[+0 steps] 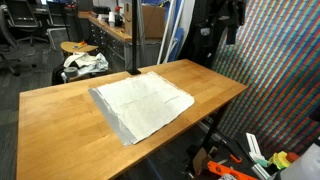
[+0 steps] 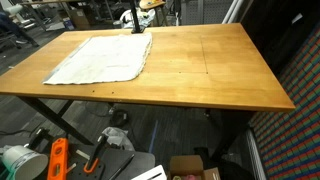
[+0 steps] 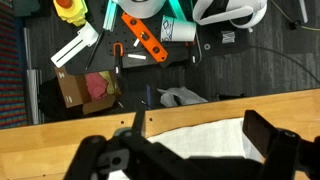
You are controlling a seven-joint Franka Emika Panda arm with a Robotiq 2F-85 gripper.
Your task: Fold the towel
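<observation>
Now: empty open gripper over a flat, unfolded towel.

Reading the wrist view from the left: a dark finger (image 3: 98, 155), then a pale strip of the towel (image 3: 205, 138) on the wooden table (image 3: 40, 140), then the second finger at the right. The gripper (image 3: 180, 145) has its jaws spread wide and holds nothing. The cloth lies just below and ahead of the hand, and its visible strip runs along the line between the fingers, so I judge the hand must shift along that line to a corner before descending. The exterior views add the whole towel (image 1: 140, 105), spread flat toward one end of the tabletop (image 2: 100, 60) with bare wood to its right. A fabric bundle (image 1: 85, 63) sits beyond the table. I cannot make out the gripper in the second exterior view.
</observation>
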